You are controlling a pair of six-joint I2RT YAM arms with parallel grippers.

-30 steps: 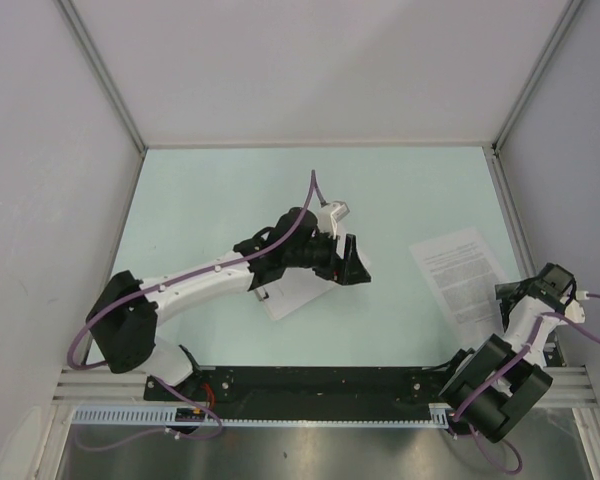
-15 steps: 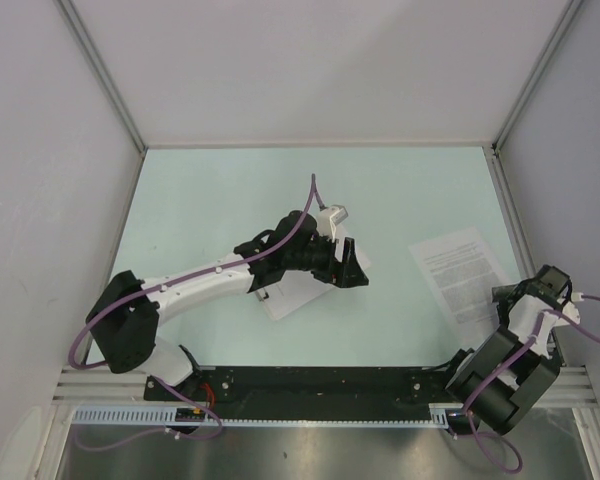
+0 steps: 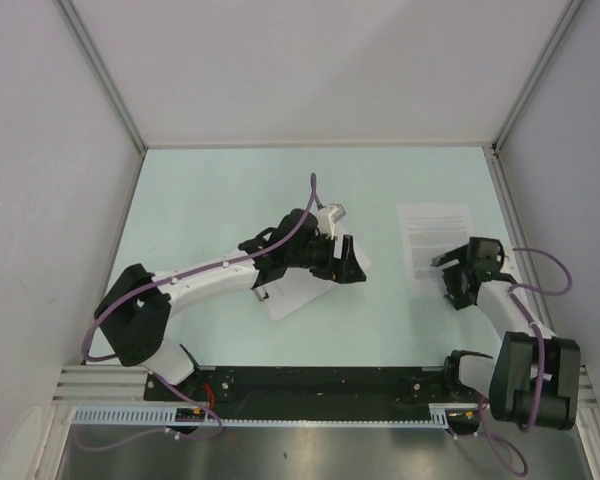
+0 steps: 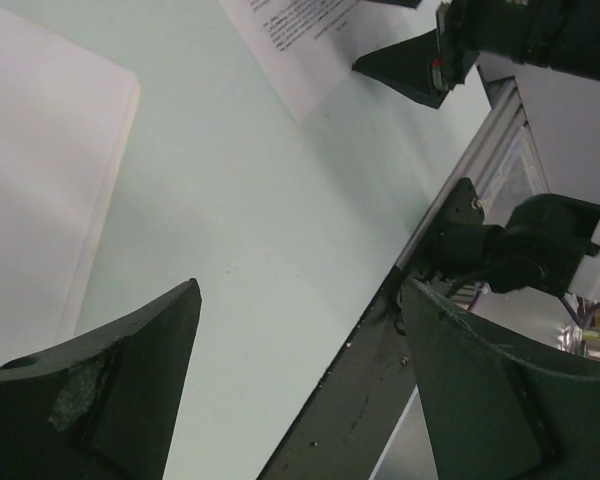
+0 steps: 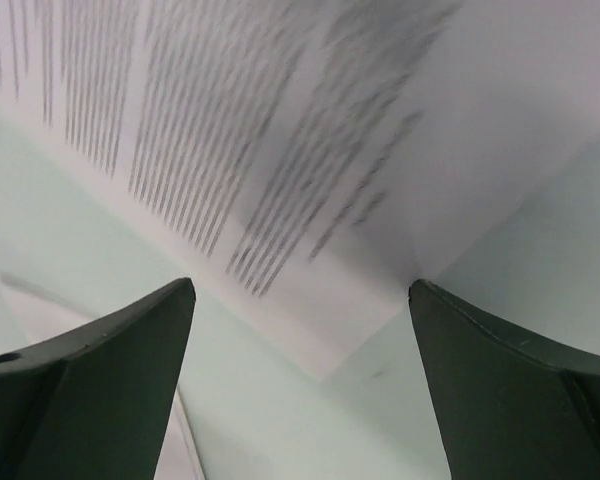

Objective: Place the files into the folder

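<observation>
Now the right gripper (image 3: 447,280), jaws spread, straddles the files' (image 3: 430,230) near corner.

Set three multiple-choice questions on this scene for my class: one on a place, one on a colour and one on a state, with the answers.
1. Where on the table does the printed sheet lie?
A) on the right half
B) at the far left edge
C) on the left arm's base

2. What colour are the arms' cables?
A) yellow
B) purple
C) green

3. How do the jaws of the right gripper stand?
A) shut on the sheet
B) shut on nothing
C) open

Answers:
1 A: the overhead view shows it right of centre.
2 B: the loops at both arms are purple.
3 C: its wrist view shows both fingers wide apart.
</observation>
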